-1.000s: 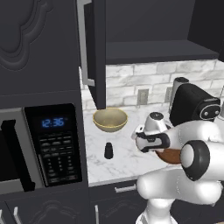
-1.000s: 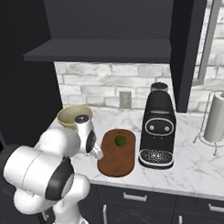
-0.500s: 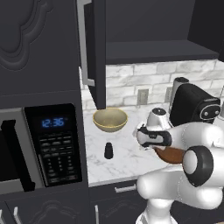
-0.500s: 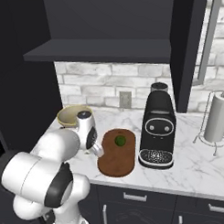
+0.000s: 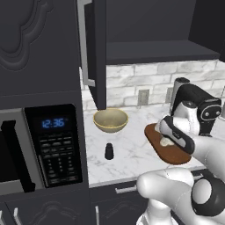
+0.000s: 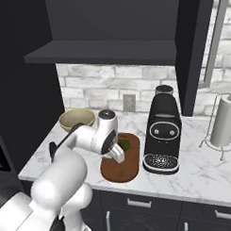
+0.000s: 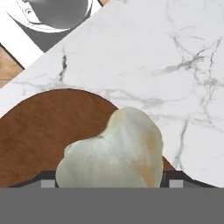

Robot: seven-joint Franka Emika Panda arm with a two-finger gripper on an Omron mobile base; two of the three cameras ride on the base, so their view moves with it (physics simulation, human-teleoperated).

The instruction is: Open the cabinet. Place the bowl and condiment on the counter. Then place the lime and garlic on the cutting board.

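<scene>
Gripper (image 5: 166,141) clamped on garlic (image 7: 111,151), low over the near end of the cutting board (image 6: 120,170). Lime (image 6: 123,145) sits on the board's far end. Bowl (image 5: 110,120), nothing inside, and condiment (image 5: 109,151) stand on the counter (image 5: 127,149), left. Cabinet (image 5: 97,48) door open.

the cabinet (image 5: 97,48) stands open, its dark door swung outward. the beige bowl (image 5: 110,120) sits upright on the white marble worktop (image 5: 127,151), with the small black condiment bottle (image 5: 109,151) upright just in front of it. the oval reddish-brown cutting board (image 6: 120,166) lies flat, the green lime (image 6: 124,145) on it. the pale lumpy garlic (image 7: 111,151) is low over the board's end.
</scene>
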